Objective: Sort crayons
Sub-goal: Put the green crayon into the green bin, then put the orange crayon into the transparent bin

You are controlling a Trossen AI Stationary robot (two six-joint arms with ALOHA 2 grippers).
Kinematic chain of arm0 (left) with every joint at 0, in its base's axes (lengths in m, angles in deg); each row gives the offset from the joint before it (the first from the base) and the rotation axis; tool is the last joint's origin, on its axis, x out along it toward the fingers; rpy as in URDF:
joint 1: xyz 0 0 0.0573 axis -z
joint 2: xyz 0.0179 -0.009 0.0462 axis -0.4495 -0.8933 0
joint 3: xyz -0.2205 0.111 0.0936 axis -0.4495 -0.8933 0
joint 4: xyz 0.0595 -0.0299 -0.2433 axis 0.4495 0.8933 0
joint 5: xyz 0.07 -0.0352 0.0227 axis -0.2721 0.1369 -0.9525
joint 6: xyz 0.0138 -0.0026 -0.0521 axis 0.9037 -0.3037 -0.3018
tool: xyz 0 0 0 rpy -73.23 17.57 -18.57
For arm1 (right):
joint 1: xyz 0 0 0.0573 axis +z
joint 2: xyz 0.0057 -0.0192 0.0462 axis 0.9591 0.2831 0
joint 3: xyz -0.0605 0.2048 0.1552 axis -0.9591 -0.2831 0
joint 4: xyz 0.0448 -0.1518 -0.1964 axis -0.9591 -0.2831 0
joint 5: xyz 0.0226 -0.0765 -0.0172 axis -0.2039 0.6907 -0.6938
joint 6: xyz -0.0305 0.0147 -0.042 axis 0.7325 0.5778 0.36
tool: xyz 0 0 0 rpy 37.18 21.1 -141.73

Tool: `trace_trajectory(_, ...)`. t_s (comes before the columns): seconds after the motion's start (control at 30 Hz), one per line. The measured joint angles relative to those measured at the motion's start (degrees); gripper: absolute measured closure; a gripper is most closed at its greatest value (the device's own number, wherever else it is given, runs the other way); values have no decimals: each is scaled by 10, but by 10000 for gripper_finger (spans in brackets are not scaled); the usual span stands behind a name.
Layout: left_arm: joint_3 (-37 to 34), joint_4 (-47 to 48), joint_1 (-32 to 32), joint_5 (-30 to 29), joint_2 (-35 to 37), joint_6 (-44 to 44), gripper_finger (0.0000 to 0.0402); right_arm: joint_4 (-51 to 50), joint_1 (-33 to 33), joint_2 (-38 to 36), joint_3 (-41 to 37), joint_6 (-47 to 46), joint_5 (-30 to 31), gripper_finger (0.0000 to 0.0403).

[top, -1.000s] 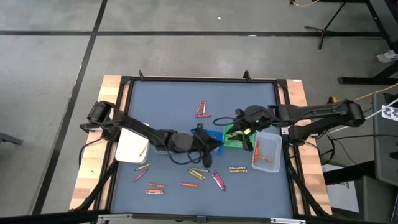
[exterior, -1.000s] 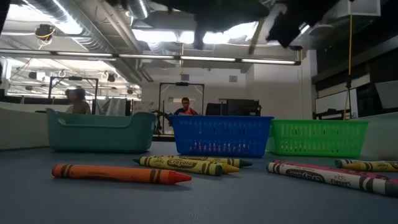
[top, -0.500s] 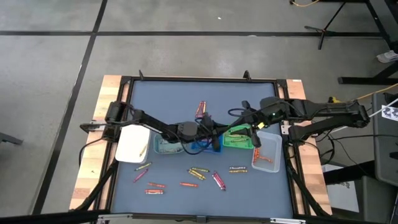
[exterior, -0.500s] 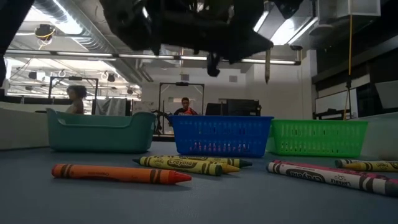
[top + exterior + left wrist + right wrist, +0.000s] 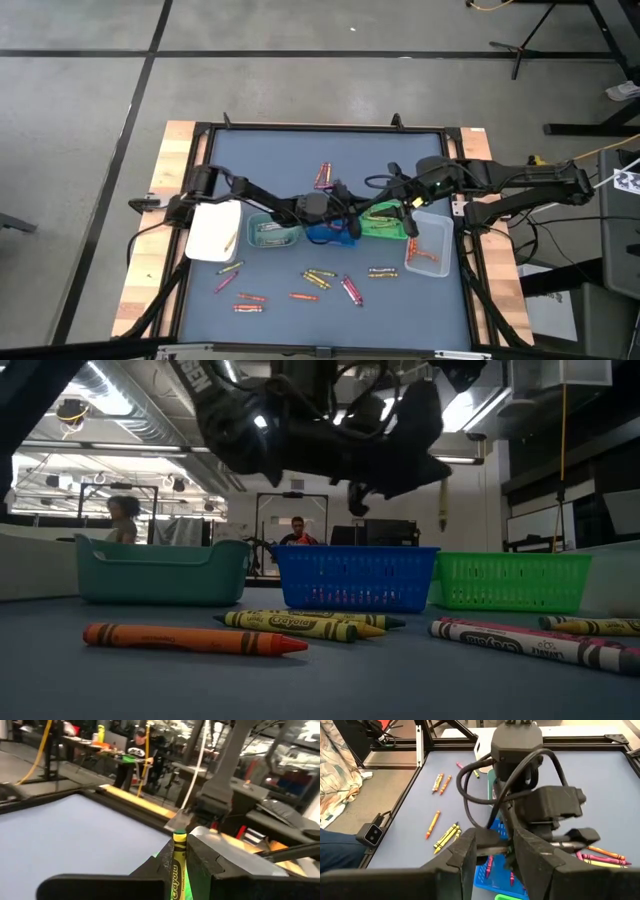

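Observation:
My left gripper [image 5: 352, 222] reaches in from the table's left and is shut on a yellow-green crayon [image 5: 178, 865]. It hovers where the blue tray [image 5: 326, 234] meets the green tray [image 5: 386, 222]. In the low view the crayon [image 5: 441, 510] hangs upright above the green tray [image 5: 510, 582]. My right gripper [image 5: 492, 845] stands open with nothing between its fingers, higher up over the green tray's far side [image 5: 400, 203]. Several loose crayons [image 5: 320, 278] lie flat on the mat near the front edge. My left gripper pinches the crayon's paper-wrapped shaft [image 5: 177, 872] between its two fingers. The fingers lie level, coming from the table's left, across the crayon. The crayon stands upright, its top end [image 5: 179, 837] above the fingers and its lower end [image 5: 441, 520] below them, clear of the trays.
The white tray [image 5: 213, 231], the teal tray [image 5: 268, 231], the blue tray, the green tray and the clear tray [image 5: 428, 244] stand in a row across the mat. The clear tray holds red and orange crayons. A few pink crayons [image 5: 323, 177] lie farther back. People stand in the room beyond.
My left gripper has swung from over the loose crayons toward the far and right side, sinking with the upright crayon until it hangs just above the trays. My right gripper drew back a little toward the far right early on, then kept still.

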Motion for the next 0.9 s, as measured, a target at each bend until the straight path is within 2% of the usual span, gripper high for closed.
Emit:
trace_trajectory(0.1,39,10,0,24,-21,28,376,0,0,0,0,0,0,271)
trace_trajectory(0.27,86,81,0,32,-34,71,376,0,0,0,0,0,0,271)
trace_trajectory(0.6,95,105,0,30,-34,103,372,-1,0,0,0,0,0,271)
trace_trajectory(0.9,95,105,0,30,-34,103,310,-10,0,0,0,0,0,272)
